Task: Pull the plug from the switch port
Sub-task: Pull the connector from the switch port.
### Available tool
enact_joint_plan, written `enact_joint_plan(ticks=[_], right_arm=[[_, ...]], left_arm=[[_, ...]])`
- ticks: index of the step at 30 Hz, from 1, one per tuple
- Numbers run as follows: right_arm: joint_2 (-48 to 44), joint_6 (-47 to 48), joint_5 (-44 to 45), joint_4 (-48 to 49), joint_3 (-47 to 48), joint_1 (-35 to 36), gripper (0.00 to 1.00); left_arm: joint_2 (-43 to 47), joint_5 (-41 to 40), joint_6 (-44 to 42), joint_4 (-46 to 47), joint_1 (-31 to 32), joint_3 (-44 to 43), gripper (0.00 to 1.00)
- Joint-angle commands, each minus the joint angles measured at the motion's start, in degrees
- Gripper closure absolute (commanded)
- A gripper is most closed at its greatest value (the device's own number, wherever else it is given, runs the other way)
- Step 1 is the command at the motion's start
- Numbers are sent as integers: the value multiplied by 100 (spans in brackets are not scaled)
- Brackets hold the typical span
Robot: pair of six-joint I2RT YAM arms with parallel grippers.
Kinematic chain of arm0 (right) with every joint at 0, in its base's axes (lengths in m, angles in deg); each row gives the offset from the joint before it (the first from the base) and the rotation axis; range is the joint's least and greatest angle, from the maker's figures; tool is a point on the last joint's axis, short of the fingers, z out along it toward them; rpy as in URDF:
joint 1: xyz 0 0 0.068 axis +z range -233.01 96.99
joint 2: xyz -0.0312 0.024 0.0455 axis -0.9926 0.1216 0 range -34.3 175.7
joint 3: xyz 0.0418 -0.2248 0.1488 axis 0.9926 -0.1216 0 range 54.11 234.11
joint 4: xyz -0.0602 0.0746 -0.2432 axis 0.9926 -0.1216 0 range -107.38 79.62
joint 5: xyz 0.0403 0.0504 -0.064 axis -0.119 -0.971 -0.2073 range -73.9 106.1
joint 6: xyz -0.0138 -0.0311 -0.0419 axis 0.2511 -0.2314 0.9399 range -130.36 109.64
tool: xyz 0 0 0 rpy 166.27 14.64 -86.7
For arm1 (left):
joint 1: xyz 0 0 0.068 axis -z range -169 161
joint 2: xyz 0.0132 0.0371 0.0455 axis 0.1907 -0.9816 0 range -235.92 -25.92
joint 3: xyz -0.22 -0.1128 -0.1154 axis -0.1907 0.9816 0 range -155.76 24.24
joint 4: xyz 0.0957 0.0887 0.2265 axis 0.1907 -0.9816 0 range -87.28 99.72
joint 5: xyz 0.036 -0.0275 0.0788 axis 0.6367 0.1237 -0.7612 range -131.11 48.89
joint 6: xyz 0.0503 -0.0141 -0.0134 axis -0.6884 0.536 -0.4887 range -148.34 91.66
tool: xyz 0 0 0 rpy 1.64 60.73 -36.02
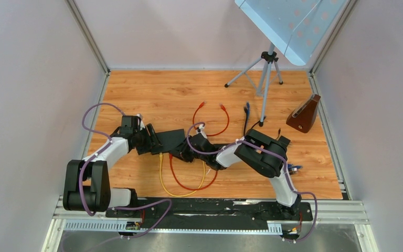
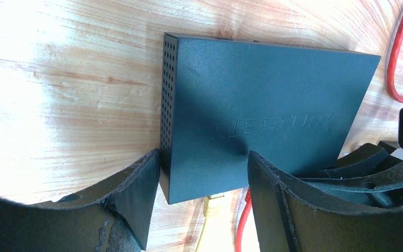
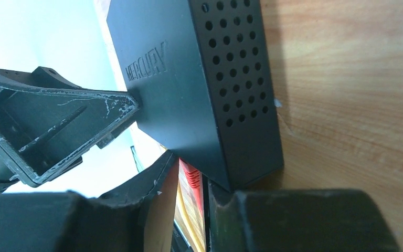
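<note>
While left gripper (image 1: pixel 152 142) braces the switch (image 1: pixel 172 137), right gripper (image 3: pixel 191 210) is open around the red plug (image 3: pixel 190 176).
Switch lies flat on the wooden table (image 1: pixel 136 94), mid-table, between the two grippers. Left fingers are at medium spread across one end of the box: one finger (image 2: pixel 139 191) is against the vented side wall and the other (image 2: pixel 273 197) has its tip on the top face. Right fingers are at a narrow gap with the red plug between them, right at the switch's port edge; plug looks seated in the port. Yellow plug (image 2: pixel 213 202) sits in the port just beside it. Both cables loop toward the near edge. A loose red cable (image 1: pixel 210 118) lies behind the switch.
</note>
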Motion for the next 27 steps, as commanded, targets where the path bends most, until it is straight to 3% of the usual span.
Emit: enact_joint_plan(ticks=[1, 3, 7, 19, 27], right_arm=[[152, 176, 190, -557, -43, -87, 70], [147, 111, 189, -606, -43, -111, 65], [213, -112, 190, -649, -43, -127, 64], [318, -156, -173, -789, 32, -188, 83], [260, -41, -140, -797, 45, -192, 78]], left_arm=[[-28, 214, -8, 69, 2, -84, 32], [-61, 189, 31, 73, -5, -66, 33], [-170, 139, 91, 39, -3, -76, 35], [-130, 170, 86, 81, -1, -27, 37], [-116, 205, 80, 112, -4, 1, 37]])
